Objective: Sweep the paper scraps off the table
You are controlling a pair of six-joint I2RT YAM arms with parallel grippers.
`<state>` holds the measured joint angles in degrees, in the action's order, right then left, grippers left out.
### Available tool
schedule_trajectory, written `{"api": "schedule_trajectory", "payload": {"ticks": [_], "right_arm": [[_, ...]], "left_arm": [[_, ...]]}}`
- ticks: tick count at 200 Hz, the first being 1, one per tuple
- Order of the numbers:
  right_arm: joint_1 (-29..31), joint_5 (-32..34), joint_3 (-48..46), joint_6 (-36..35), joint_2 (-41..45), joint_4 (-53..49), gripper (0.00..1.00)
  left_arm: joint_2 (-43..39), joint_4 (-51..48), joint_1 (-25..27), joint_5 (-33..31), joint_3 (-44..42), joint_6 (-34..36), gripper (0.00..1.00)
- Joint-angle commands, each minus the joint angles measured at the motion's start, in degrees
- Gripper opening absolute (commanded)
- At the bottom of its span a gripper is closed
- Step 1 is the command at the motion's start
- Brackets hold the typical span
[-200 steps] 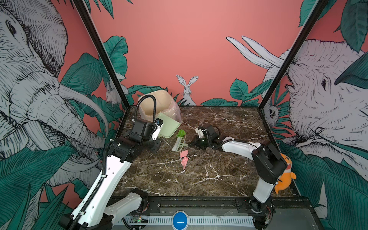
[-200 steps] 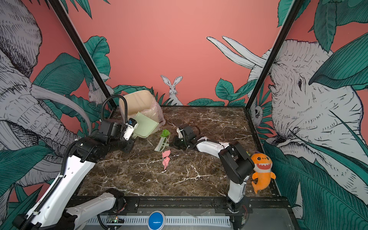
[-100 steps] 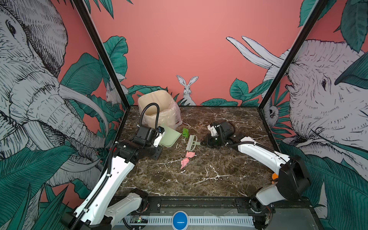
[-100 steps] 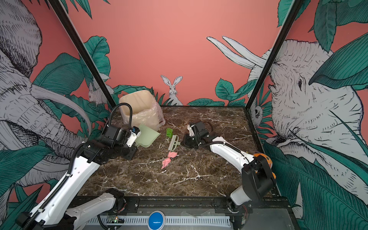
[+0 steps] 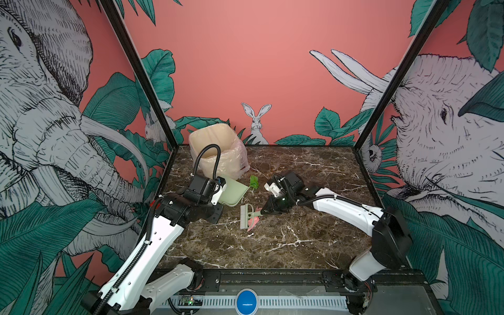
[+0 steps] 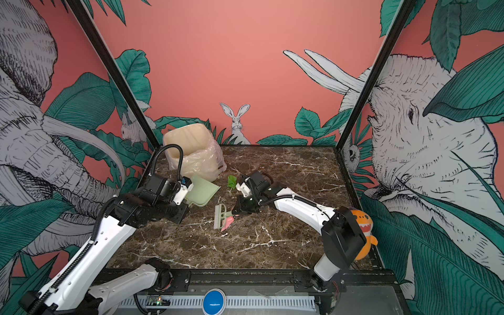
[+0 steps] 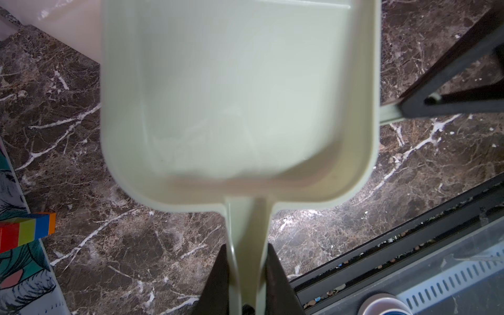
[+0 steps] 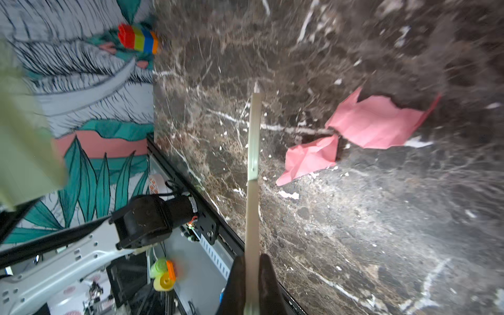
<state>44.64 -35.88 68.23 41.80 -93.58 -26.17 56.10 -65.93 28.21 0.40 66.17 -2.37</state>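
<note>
Right wrist view: the right gripper (image 8: 252, 275) is clamped on the single brush (image 8: 253, 163), two pink paper scraps (image 8: 376, 122) just beside it on the table (image 8: 354, 245). Behind, the left gripper (image 7: 246, 275) pinches the one dustpan (image 7: 237, 95) by its handle. Farther back lie one green scrap (image 5: 254, 181) and one lined bin (image 5: 231, 158).

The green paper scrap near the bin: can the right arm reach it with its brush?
Probably yes. The green paper scrap lies on the table close beside the right claw, which grips the brush; nothing stands between them.
</note>
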Motion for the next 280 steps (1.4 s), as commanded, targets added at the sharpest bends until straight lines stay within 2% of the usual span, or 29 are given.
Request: {"api": "schedule_trajectory", "payload": {"ticks": [1,83,157,226,228,280], "right_arm": [[-1.14,-1.82,1.18,-2.45,-1.93,-0.03,0.00],[-10.23,3.57,2.49,-14.88,0.86,-18.29,0.00],[-18.27,8.18,2.09,-21.19,5.81,-28.69,0.00],[-19.42,7.05,6.56,-24.34,7.93,-34.40,0.00],[-19.42,7.01,6.57,-24.43,8.07,-34.67,0.00],[-19.43,9.85,17.09,-26.95,9.82,-43.32,0.00]], "left_arm": [[-1.08,-1.15,0.29,0.63,0.19,-1.41,0.18],[1.11,0.56,1.83,1.49,-0.69,-2.29,0.18],[4.78,4.75,7.68,0.80,-2.70,-4.48,0.18],[8.73,9.29,11.61,0.11,-5.88,-7.69,0.18],[8.87,9.28,12.86,0.05,-5.86,-7.81,0.18],[10.72,8.85,15.89,-1.97,-7.06,-10.29,0.18]]}}
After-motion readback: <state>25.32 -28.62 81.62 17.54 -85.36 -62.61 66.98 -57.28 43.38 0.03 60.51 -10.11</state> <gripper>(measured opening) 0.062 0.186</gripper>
